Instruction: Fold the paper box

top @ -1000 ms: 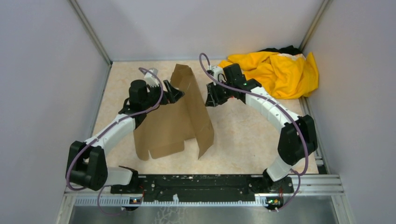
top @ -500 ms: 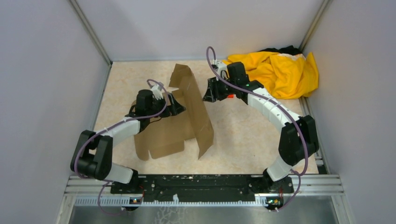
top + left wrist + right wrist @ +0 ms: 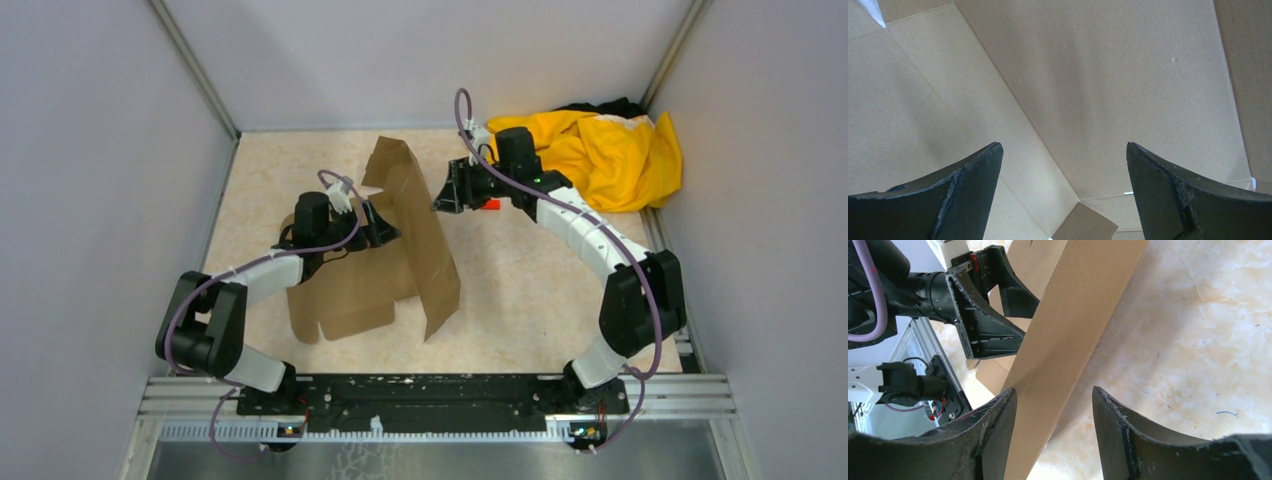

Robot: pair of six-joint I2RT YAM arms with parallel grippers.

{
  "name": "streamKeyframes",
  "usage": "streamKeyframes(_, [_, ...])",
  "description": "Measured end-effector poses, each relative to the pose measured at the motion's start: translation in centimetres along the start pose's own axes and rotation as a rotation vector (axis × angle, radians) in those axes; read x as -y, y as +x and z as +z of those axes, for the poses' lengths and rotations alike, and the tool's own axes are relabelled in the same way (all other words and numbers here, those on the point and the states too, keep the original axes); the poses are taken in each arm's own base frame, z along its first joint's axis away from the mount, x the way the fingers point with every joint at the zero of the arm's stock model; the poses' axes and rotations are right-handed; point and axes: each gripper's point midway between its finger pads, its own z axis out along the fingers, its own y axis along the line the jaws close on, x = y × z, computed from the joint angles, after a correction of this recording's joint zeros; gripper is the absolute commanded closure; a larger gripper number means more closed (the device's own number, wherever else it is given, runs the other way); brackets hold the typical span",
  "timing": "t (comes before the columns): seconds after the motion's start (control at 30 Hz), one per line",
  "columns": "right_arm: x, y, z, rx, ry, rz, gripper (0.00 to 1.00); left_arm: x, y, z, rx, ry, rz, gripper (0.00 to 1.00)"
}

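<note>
Left end effector: jaws spread wide, empty, low over the flat panel of the paper box, facing its upright panel. Paper box: half-raised, left of the worktop centre. Right end effector: jaws parted, empty, just beside the upright panel's far end. Yellow cloth: far right corner.

Blocked mid-table by upright panel of paper box, between left gripper and right gripper. Found free passage over bare table, near right. Clogged far right by yellow cloth.
</note>
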Motion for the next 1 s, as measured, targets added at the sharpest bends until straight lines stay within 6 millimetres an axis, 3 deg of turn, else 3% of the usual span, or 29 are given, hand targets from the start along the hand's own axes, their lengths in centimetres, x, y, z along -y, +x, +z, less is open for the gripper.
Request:
streamKeyframes(0.4, [-0.8,0.2,-0.1,-0.010,-0.043,0.012,0.36,0.1,-0.1,0.2,0.004,0.011,0.004,0.01])
streamKeyframes(0.9, [-1.8,0.0,0.0,-0.008,-0.093,0.015,0.36,0.1,0.1,0.3,-0.001,0.016,0.003,0.01])
streamKeyframes(1.0, [-2.1,0.1,0.1,-0.011,-0.097,0.011,0.40,0.1,0.1,0.3,-0.003,0.018,0.003,0.01])
